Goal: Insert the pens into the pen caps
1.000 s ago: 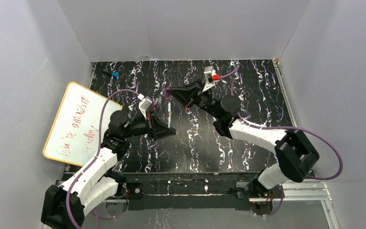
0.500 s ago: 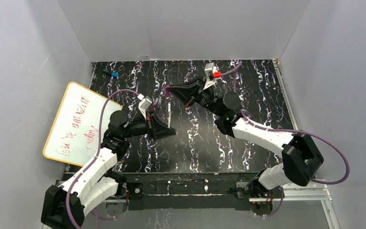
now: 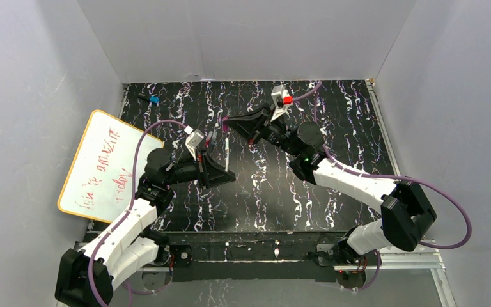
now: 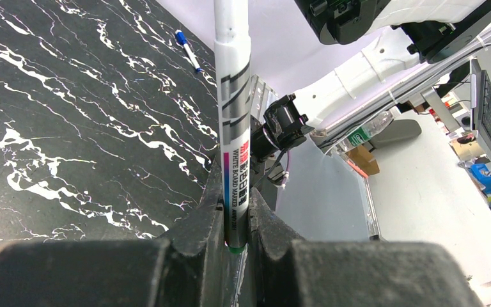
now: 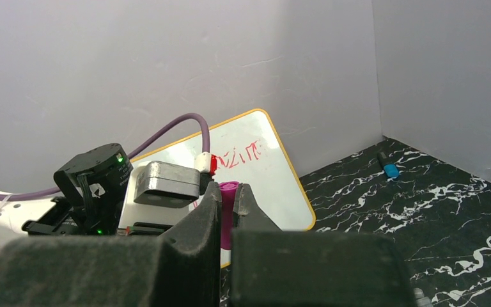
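In the left jaws, closed tight: a white pen [image 4: 233, 109], clamped near its greenish end, with the barrel running straight out of the grip in the left wrist view. Marked with grey bands, a magenta stripe and small print just past the grip.

In the right jaws, likewise closed: a magenta cap [image 5: 228, 214], pinched between the two fingers so that only its top pokes out past them.

From above, cap and pen meet near the middle of the desk [image 3: 332, 102], black with white marbling. Cap just beyond the pen's far tip and roughly in line with it; cannot tell whether touching or a little apart.

At the left edge of the desk, a whiteboard [image 3: 102, 166] with a yellow rim and red writing, lying partly off the marbled surface against the side wall. In the far left corner, well apart from both arms, a short black object [image 3: 152, 100] with a blue tip. In the left wrist view, lying flat on the desk close to the wall, a second pen [image 4: 188, 50], thin and pale with a blue end.
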`<action>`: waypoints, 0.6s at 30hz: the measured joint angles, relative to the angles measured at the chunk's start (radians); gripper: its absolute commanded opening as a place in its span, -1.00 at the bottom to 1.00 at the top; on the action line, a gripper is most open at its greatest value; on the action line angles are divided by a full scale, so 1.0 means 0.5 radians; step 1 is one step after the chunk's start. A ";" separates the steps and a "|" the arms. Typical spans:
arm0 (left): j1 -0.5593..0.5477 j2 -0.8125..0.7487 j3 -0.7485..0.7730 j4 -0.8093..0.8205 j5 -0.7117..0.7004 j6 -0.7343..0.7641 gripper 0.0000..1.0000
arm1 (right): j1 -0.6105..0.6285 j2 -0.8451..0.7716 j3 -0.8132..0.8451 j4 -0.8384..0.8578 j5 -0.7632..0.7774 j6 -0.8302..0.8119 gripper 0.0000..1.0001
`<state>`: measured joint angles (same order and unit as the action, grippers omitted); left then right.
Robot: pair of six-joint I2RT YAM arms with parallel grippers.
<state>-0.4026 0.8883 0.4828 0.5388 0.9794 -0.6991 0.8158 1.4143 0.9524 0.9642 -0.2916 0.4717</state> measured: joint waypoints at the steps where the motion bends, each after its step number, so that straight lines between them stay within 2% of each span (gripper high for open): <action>1: 0.000 0.000 0.000 0.000 0.000 0.000 -1.00 | 0.000 0.000 0.000 -0.011 -0.001 -0.001 -0.97; 18: 0.000 0.000 -0.003 0.001 -0.002 0.001 -1.00 | 0.000 -0.108 -0.002 -0.165 -0.025 -0.017 -0.97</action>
<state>-0.4026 0.8883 0.4812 0.5392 0.9787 -0.6987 0.8158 1.3602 0.9516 0.8818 -0.3042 0.4633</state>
